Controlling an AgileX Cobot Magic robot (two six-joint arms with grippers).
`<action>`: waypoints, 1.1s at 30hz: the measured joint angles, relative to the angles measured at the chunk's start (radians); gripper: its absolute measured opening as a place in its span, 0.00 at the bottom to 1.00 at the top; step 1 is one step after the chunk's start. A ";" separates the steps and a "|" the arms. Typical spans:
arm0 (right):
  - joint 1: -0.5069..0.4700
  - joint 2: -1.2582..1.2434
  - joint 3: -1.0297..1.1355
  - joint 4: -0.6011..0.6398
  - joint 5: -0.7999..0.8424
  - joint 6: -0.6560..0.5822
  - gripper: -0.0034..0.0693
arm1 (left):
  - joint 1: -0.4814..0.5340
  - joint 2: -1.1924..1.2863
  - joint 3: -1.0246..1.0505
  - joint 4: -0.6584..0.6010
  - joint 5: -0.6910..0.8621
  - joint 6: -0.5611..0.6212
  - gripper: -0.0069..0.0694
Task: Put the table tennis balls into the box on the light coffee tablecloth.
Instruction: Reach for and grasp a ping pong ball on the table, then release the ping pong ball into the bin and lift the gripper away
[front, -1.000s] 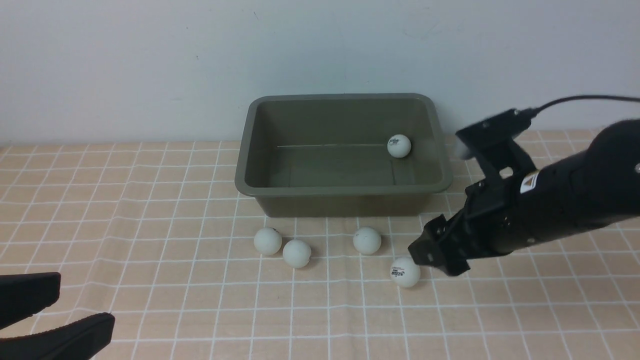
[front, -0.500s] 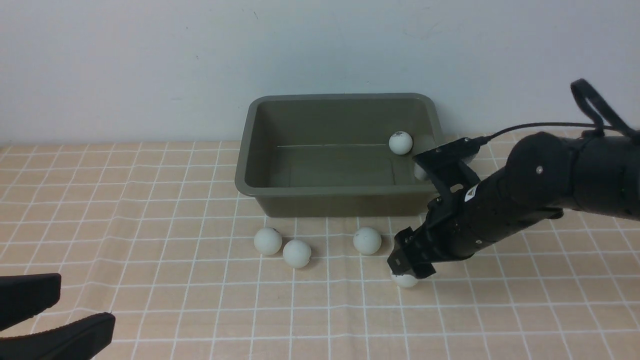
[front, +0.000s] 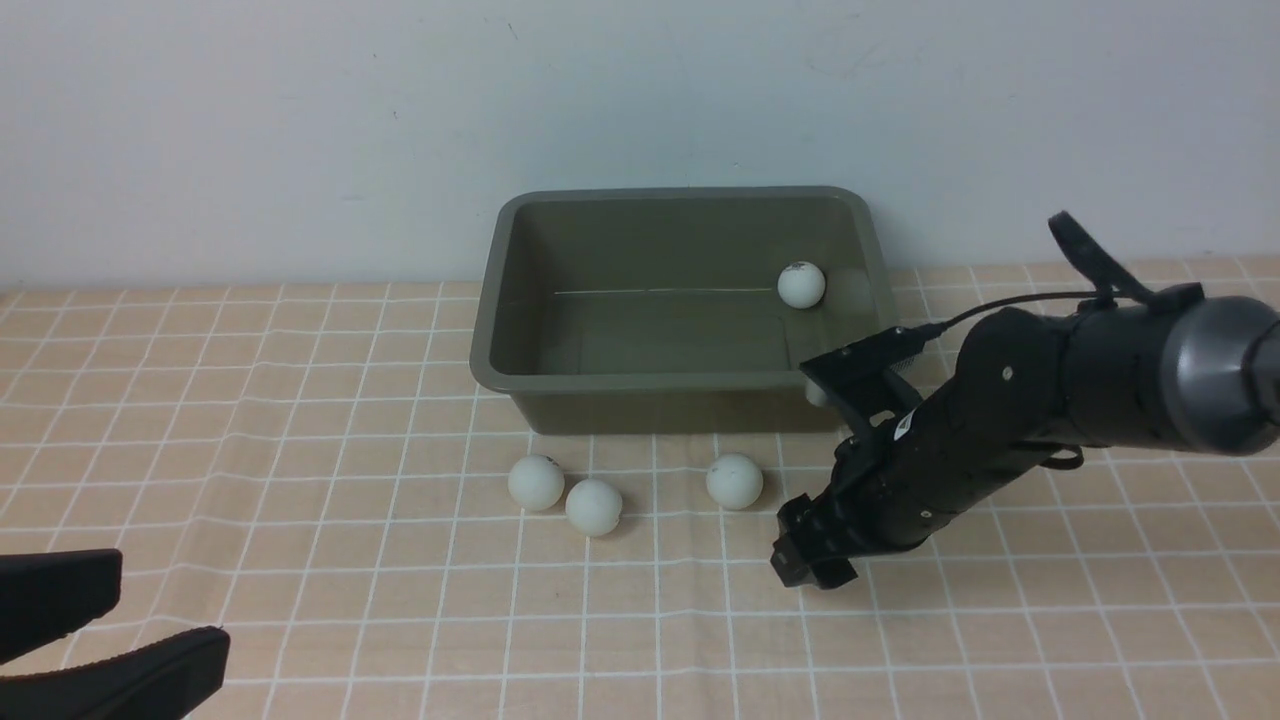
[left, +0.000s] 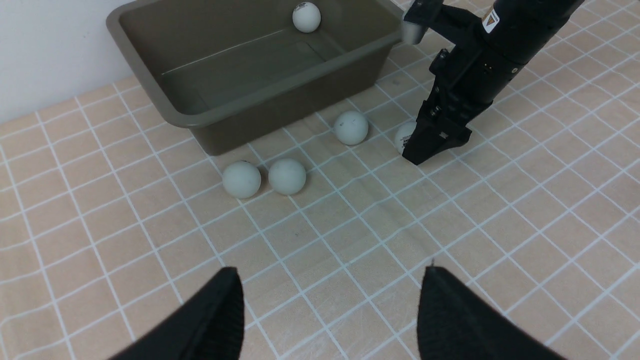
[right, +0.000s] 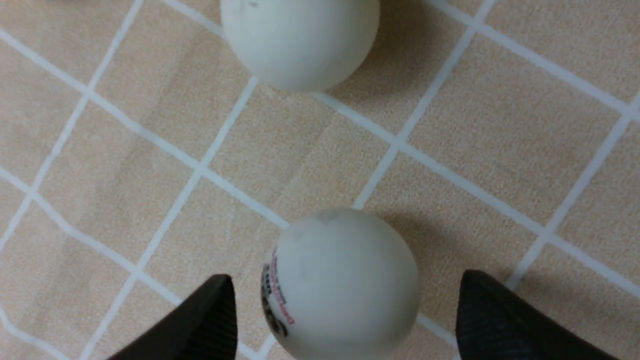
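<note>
While your right gripper straddles the printed ball on the cloth, just in front of the box near its right corner, jaws wide and not yet gripping, you seem mid-pick: next, close squarely, lift, carry it over the rim.

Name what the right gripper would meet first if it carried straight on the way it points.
Most likely the logo-printed ball between the right gripper's open fingers; the tablecloth lies right beneath it.

Olive-green plastic box, upright on peach grid-lined tablecloth. Five white matte balls: one inside box, four just before it.
</note>
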 joint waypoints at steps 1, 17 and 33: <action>0.000 0.000 -0.001 0.006 -0.004 -0.002 0.75 | 0.000 0.000 0.000 0.000 0.000 0.000 0.60; 0.000 -0.018 -0.031 0.027 0.000 -0.041 0.54 | 0.000 0.000 0.000 0.000 0.000 -0.001 0.60; 0.000 -0.153 -0.344 -0.015 0.192 -0.077 0.54 | 0.000 0.000 0.000 0.000 0.000 -0.001 0.60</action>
